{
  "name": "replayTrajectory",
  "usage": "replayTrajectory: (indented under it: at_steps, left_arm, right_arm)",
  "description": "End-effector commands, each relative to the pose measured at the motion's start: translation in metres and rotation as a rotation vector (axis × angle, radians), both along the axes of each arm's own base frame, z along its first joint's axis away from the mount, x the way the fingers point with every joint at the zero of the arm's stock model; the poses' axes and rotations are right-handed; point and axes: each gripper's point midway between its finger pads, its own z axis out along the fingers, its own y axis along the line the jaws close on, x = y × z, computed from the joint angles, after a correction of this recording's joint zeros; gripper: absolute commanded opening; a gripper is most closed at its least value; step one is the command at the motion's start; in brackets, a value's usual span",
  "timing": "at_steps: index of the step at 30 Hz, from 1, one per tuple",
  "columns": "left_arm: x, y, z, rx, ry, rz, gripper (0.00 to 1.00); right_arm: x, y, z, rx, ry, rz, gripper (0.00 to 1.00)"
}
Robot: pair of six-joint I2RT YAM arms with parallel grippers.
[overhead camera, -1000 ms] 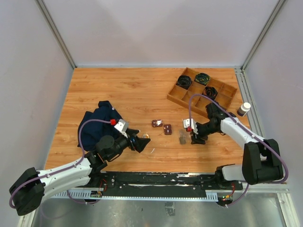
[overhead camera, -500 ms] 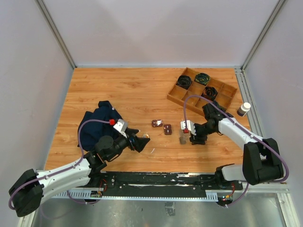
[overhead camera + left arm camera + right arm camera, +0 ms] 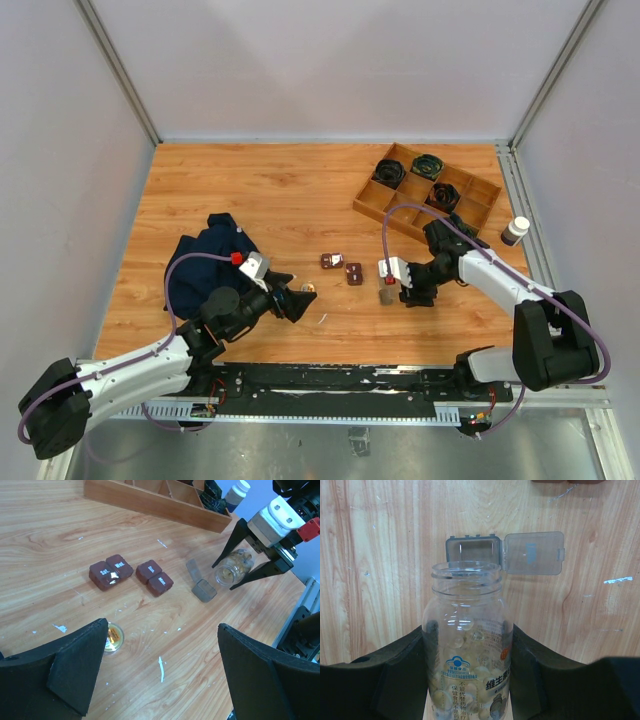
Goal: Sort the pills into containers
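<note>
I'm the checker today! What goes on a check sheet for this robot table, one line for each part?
Surface: wooden table, with small white scraps near the middle.
Job's things: a brown box and a second brown box side by side; a clear box with its lid open; an uncapped pill jar.
Clutter: blue cloth, wooden tray, small gold lid, white-capped bottle near the table's right edge.
Tools: left tool open and empty; right tool shut on the pill jar.
Cables: a purple cable loops on each arm; black coils lie in the tray.
Surroundings: pale walls and metal frame; nothing else seen.
</note>
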Motion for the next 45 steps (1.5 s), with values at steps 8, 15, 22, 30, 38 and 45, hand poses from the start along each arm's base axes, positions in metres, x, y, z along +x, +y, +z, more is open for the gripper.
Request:
replayTrajectory:
  at_steps: [8,15,22,30,38,45]
  left_arm:
    - [0.0015,0.0025,0.0027,-0.004,-0.012,0.011,0.95]
    - [0.0004,0.0025,0.0041,-0.012,-0.015,0.008,0.94]
    - [-0.0002,0.003,0.0029,-0.012,-0.01,0.008,0.94]
    - [-0.0007,0.0027,0.0025,-0.013,-0.008,0.005,0.95]
    - [-0.0008,0.0027,0.0026,-0.014,-0.007,0.004,0.95]
    - [-0.0011,0.0022,0.0029,-0.014,-0.006,0.002,0.94]
  right_arm:
    - [-0.0045,-0.0017,-0.0025,-0.065,-0.003,0.012,0.01]
    - [-0.0042,-0.0023,-0.0046,-0.095,-0.002,0.016,0.01]
    - [-0.0045,-0.0021,-0.0067,-0.118,0.0,0.021,0.01]
    - [-0.0034,-0.0025,-0.008,-0.139,-0.001,0.02,0.01]
    - [-0.002,-0.0018,-0.0071,-0.155,-0.012,0.023,0.01]
    - [0.002,-0.0024,-0.0046,-0.162,-0.031,0.006,0.01]
